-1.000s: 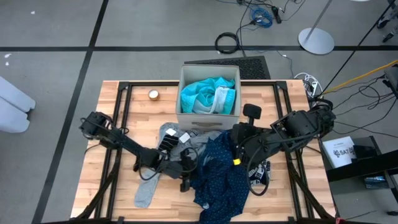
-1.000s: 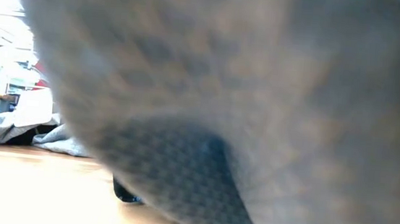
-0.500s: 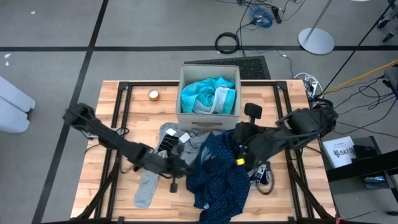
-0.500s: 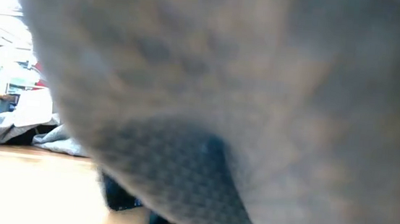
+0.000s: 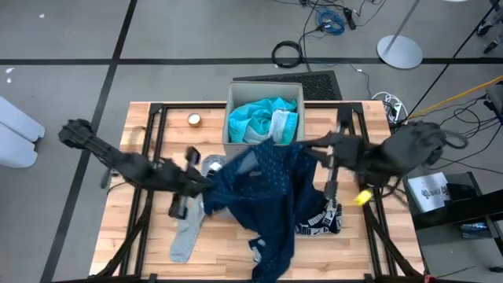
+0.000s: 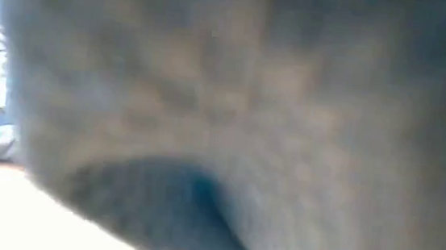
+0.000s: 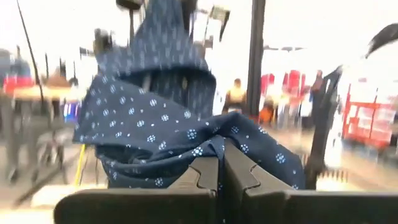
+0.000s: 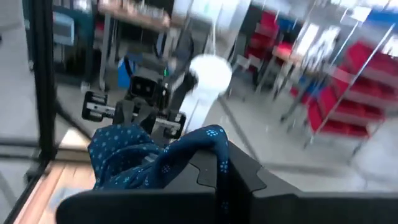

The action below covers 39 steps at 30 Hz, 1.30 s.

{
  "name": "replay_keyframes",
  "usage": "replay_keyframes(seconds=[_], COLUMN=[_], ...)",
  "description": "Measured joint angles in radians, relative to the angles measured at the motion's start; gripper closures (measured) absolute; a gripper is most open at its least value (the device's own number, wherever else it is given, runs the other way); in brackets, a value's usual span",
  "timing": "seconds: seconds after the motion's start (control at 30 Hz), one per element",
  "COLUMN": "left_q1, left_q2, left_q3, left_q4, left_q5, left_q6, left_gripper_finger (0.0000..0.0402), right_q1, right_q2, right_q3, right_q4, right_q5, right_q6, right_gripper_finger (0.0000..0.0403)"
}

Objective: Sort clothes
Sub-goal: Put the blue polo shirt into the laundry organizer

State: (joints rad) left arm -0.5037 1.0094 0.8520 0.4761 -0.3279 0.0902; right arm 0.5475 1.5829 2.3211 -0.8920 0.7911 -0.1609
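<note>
A wooden table (image 5: 157, 244) on a black frame stands on a grey floor (image 5: 71, 31) crossed by dark lines. Coiled cables (image 5: 288, 53) and a round white stand base (image 5: 399, 52) lie beyond it. Red shelving (image 8: 367, 74) lines the bright room behind.

- High view looks straight down on the whole table (image 5: 157, 244).
- Low view sits at table height, smothered by close fabric.
- Each wrist view looks past its own tool, sharing the navy dotted garment (image 7: 168, 124).
</note>
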Motion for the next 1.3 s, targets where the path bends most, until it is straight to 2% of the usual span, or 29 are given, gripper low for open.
replay_keyframes(seconds=[0.2,0.3,0.37,0.47,0.57,0.7,0.8,0.97,1.17,1.3], left_q1=[0.000,0.002,0.013,0.043,0.078,0.135,0.169,0.177,0.149,0.070], left_q2=[-0.095,-0.124,-0.136,-0.145,-0.140,-0.114,-0.081,-0.040,-0.010,0.046], left_q3=[0.000,0.006,0.040,0.123,0.234,0.391,0.498,0.595,0.600,0.600], left_q4=[0.243,0.367,0.393,0.366,0.283,0.093,-0.013,-0.191,-0.340,-0.377], left_q5=[0.041,0.042,0.046,0.079,0.092,0.092,0.098,0.196,0.342,0.385], left_q6=[0.077,0.104,0.108,0.113,0.154,0.159,0.155,0.102,-0.027,-0.014], left_gripper_finger=[0.0400,0.0400,0.0400,0.0400,0.0400,0.0400,0.0400,0.0400,0.0400,0.0400], right_q1=[-0.018,-0.035,-0.056,-0.099,-0.165,-0.252,-0.304,-0.310,-0.214,-0.111], right_q2=[-0.030,-0.035,-0.035,-0.035,-0.035,-0.035,-0.035,-0.035,-0.037,-0.028], right_q3=[0.000,0.000,0.000,0.000,0.000,0.000,0.000,0.000,0.000,0.000], right_q4=[0.271,0.411,0.506,0.620,0.690,0.741,0.738,0.594,0.363,0.253], right_q5=[-0.008,-0.008,-0.009,-0.018,-0.081,-0.191,-0.260,-0.266,-0.263,-0.258], right_q6=[-0.253,-0.322,-0.348,-0.416,-0.454,-0.375,-0.286,-0.161,0.007,0.080], right_gripper_finger=[0.0403,0.0403,0.0403,0.0403,0.0403,0.0403,0.0403,0.0403,0.0403,0.0403])
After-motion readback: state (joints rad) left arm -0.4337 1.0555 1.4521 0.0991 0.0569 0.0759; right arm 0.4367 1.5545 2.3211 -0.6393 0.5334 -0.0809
